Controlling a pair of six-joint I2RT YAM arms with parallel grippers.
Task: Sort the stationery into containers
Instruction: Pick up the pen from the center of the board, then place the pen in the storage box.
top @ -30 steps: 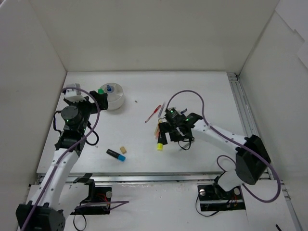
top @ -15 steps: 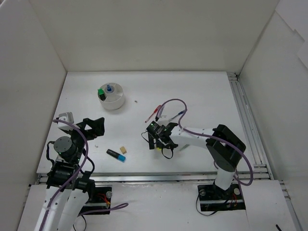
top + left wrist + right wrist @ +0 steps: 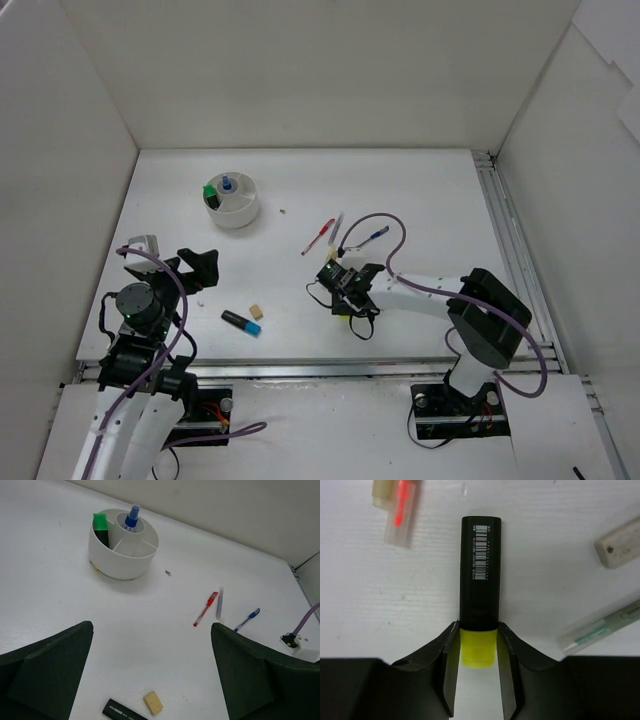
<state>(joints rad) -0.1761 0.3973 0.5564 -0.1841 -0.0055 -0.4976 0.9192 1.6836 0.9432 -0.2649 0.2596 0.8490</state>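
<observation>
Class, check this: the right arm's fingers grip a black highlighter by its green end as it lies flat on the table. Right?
Not quite: the end is yellow, not green. The right wrist view shows the right arm's fingers gripping the black highlighter by its yellow end, flat on the table.

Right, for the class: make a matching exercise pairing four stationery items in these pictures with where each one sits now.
Items:
1. green-ended highlighter
2. yellow-ended highlighter
3. red pen
4. beige eraser

Places:
A. on the table beside the grey pen
B. standing in a compartment of the white bowl
C. on the table next to the blue-ended highlighter
D. gripped by the right gripper

Pairs: 1-B, 2-D, 3-A, 4-C.
</observation>
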